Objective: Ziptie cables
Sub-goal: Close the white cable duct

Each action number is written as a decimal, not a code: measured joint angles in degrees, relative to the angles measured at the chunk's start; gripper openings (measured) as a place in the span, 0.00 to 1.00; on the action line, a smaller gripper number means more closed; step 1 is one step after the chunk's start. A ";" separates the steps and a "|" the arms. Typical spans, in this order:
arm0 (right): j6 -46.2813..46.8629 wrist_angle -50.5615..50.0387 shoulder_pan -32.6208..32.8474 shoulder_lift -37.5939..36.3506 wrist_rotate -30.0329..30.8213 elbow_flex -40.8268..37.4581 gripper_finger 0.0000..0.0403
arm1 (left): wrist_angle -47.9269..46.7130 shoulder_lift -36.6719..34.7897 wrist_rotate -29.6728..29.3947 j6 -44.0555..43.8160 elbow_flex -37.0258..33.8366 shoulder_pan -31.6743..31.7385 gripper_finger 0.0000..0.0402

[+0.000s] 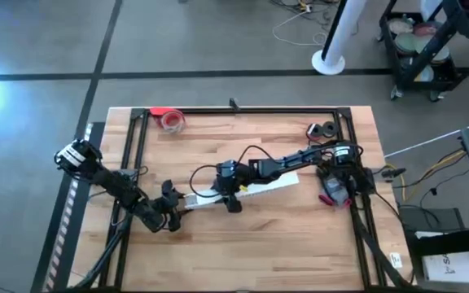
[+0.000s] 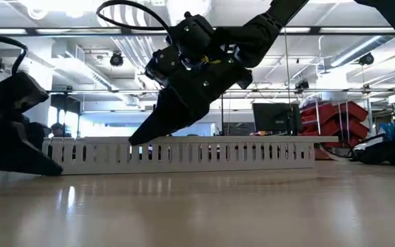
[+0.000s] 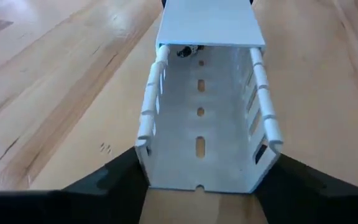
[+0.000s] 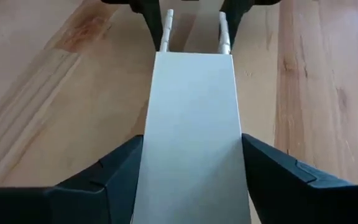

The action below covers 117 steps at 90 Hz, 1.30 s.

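A long white slotted cable duct (image 1: 238, 191) is laid across the middle of the wooden desk (image 1: 218, 146), and both claws are set at it. Its open end is clasped from outside by the left claw (image 3: 201, 180), one dark finger (image 3: 114, 177) pressed against each slotted side wall; in that wrist view a small dark item is seen deep inside the channel, too small to identify. Farther along, the flat white lid (image 4: 191, 124) fitted on the duct is straddled by the right claw (image 4: 191, 180), whose fingers are spread to either side of it, with the left claw's fingers seen at the duct's far end. The cables cannot be made out in any view. A red tape roll (image 1: 170, 119) is placed near the desk's far edge.
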 joint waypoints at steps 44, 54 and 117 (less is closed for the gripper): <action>0.56 2.99 -0.18 0.23 -2.06 -0.09 0.57 | 0.55 0.00 -0.18 0.32 0.06 0.52 0.56; 3.97 6.00 -0.06 0.47 -0.48 -0.13 0.57 | 1.32 0.02 0.11 1.30 0.03 0.70 0.56; 4.88 8.08 0.73 1.00 -0.11 0.92 0.57 | 3.25 -0.10 0.62 3.06 -0.02 0.92 0.55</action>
